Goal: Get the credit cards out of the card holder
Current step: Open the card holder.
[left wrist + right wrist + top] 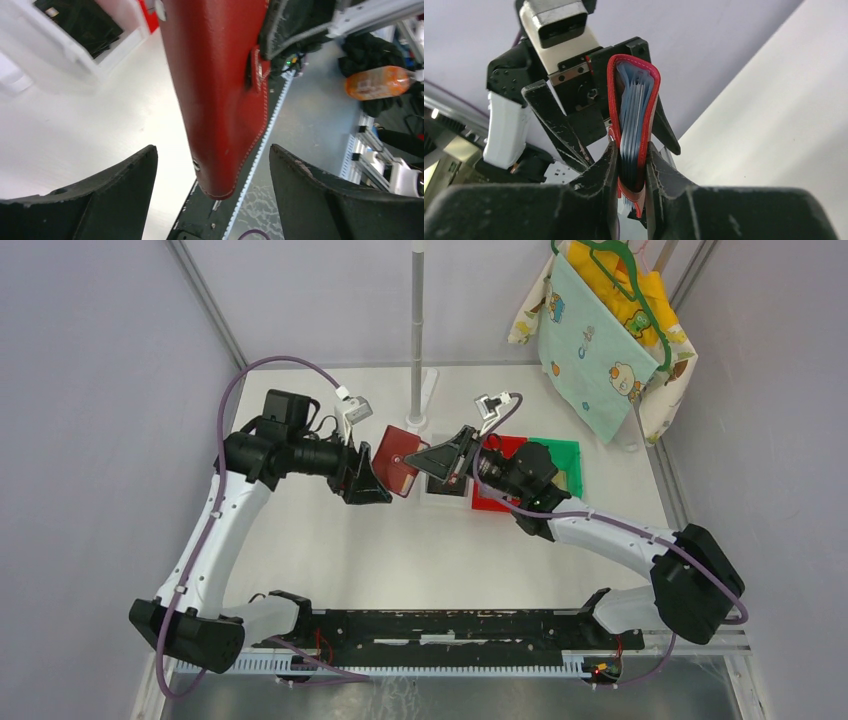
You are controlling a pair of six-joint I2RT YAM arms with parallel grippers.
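The red card holder is held in the air above the table's middle. My right gripper is shut on its near end; in the right wrist view both jaws pinch the red cover. The grey-blue edges of the credit cards show packed between the covers. My left gripper is open. In the left wrist view its jaws stand wide on either side of the holder's lower end and do not touch it. No tan card face shows.
A white tray with a black lumpy item stands under the holder, with a red bin and a green bin to its right. A metal pole and hanging clothes are at the back.
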